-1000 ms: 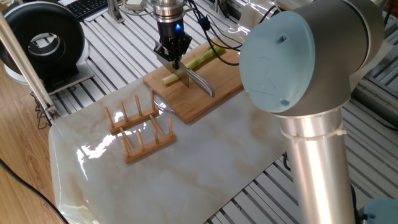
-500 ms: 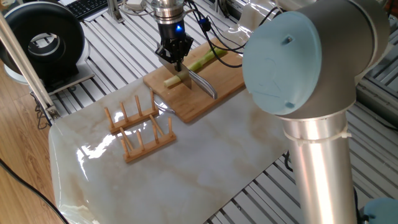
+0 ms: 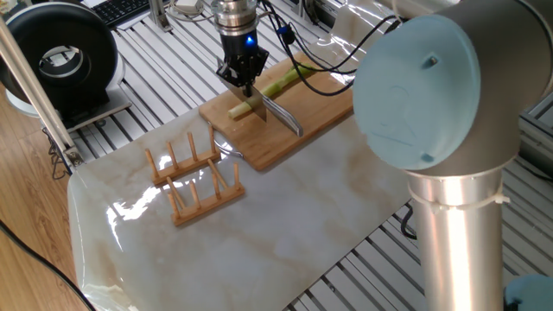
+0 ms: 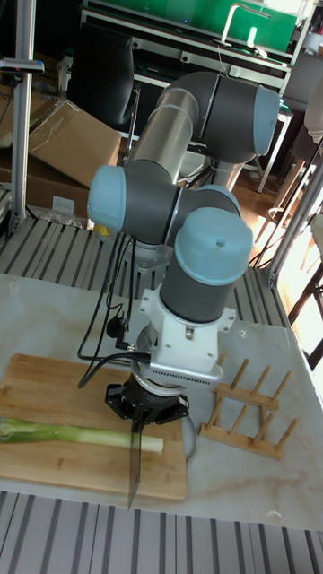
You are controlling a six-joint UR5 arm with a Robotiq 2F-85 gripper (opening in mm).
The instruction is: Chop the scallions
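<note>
One pincer (image 3: pixel 244 79) grips the knife (image 4: pixel 135 471) across the scallions (image 4: pixel 76 435), wooden rack (image 3: pixel 192 177) nearby.

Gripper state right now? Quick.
Gripper: closed on the knife, blade down at the scallion on the cutting board.

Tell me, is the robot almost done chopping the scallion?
Not yet. The scallion already lies on the wooden cutting board, and it looks whole: no loose cut pieces show. In hand: the gripper holds the knife, blade across the stalk near its whitish end. Nearly all the chopping is left.
</note>
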